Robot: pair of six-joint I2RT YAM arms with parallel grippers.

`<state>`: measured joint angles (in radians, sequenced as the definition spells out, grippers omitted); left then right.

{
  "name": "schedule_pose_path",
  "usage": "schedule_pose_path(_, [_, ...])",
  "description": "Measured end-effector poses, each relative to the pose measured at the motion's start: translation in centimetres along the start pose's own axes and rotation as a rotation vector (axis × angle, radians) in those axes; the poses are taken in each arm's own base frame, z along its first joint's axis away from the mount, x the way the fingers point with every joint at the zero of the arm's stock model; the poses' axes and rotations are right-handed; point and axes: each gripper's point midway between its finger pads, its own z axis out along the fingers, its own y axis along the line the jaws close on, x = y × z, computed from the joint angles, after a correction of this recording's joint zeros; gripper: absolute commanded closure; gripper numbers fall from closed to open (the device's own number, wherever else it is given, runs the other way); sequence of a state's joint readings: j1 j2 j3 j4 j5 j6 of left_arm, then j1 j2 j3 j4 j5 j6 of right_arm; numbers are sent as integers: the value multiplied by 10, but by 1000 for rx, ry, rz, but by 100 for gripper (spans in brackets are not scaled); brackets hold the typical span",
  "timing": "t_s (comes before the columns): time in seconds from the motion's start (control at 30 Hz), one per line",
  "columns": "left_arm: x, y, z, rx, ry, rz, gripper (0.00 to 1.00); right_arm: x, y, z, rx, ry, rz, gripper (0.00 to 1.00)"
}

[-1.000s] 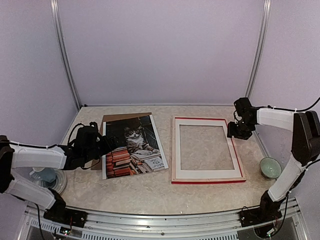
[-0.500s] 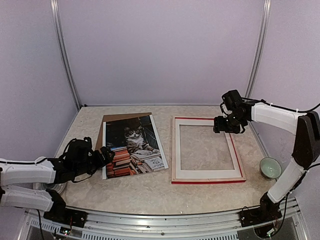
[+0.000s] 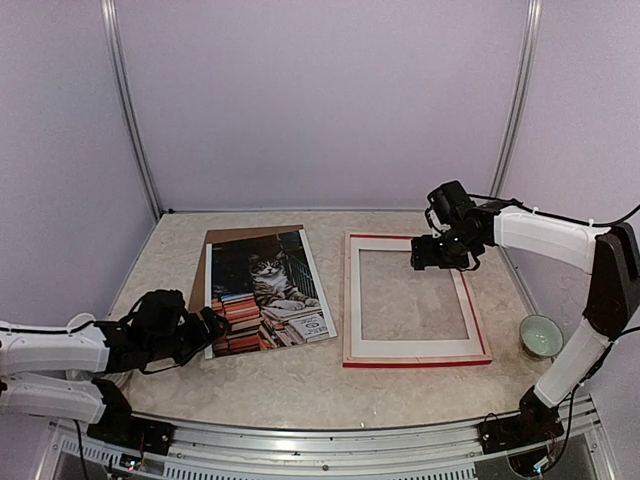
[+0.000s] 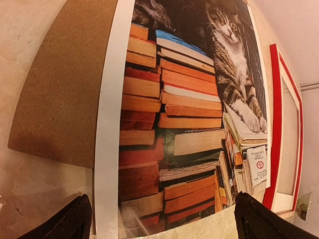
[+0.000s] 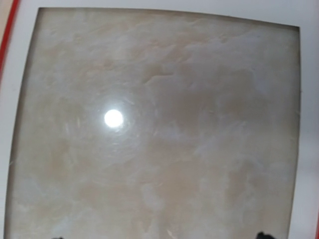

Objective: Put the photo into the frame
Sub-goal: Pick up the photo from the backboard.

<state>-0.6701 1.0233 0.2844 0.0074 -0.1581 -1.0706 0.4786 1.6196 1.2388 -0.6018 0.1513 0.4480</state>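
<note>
**Photo lies flat on the left, frame waits empty on the right, and the pickup looks tricky**

The photo [image 3: 265, 290] lies face up, left of centre in the overhead view, with the cat and books showing. It rests on a brown backing board [image 3: 250, 233] that shows past its top and left edges. The frame [image 3: 415, 363] lies flat, right of centre, near the photo but apart from it. A white mat [image 3: 415, 349] sits inside its red bars, and bare bench [image 3: 300, 385] shows through the opening.

The left fingers [image 4: 75, 221] are spread wide and empty, down low at the photo's lower left corner. That is the danger spot. A thin sheet lying flat gives little to pinch, so closing here could crease the corner. It could also skid the print across the board, or take the board along with the paper.

The right fingers [image 3: 420, 257] hover over the upper right of the frame's opening. Their tips show well apart in the wrist view, with nothing between them. If they press down off-centre, the frame could slide toward the bowl [image 3: 540, 335] at the right edge. If that arm lingers there, it could block the very spot the photo needs.

A bright glare sits in the opening, and I cannot tell whether glass is fitted. A skewed landing would leave the print crooked behind the mat.
</note>
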Motion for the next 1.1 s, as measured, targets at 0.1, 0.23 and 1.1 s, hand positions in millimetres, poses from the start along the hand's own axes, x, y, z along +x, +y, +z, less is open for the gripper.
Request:
schedule_pose_path(0.1, [6, 8, 0, -24, 18, -4, 1, 2, 5, -1, -5, 0, -5, 13])
schedule_pose_path(0.23, [10, 12, 0, -43, 30, -9, 1, 3, 10, -1, -11, 1, -8, 12])
schedule_pose_path(1.1, [17, 1, 2, 66, 33, -68, 1, 4, 11, -2, -6, -2, -5, 12])
